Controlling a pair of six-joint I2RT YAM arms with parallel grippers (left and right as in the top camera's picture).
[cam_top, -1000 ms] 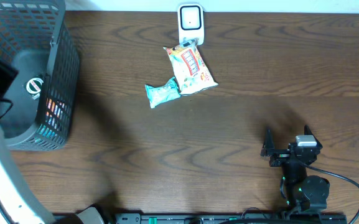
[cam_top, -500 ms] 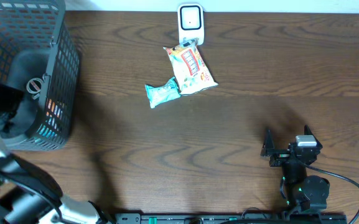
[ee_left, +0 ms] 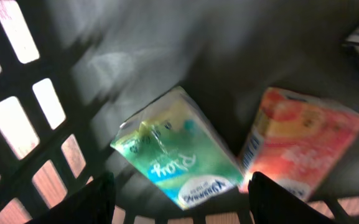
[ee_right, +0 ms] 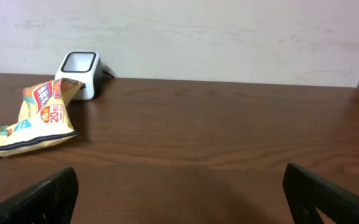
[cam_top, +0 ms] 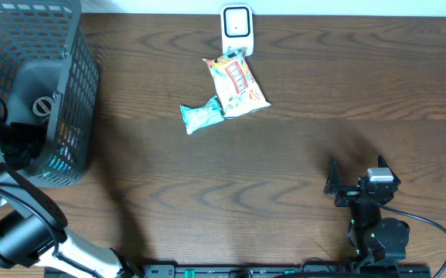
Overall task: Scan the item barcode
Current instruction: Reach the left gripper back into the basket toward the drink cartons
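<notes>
Two packets lie inside the basket [cam_top: 74, 81]: a green packet [ee_left: 179, 155] just beside a pink packet [ee_left: 297, 146]. Our left gripper [ee_left: 179, 202] hovers over the green packet, fingers spread, gripping nothing. Our right gripper [cam_top: 355, 174] sits well away from the basket, wide and empty.

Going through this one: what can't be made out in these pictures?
Barcodes on the green pack and orange pack: left wrist view, motion blur.
The left gripper: overhead, lost in the dark basket behind its mesh.
Print on the snack bag: overhead too small; right wrist, seen at a flat angle.
</notes>
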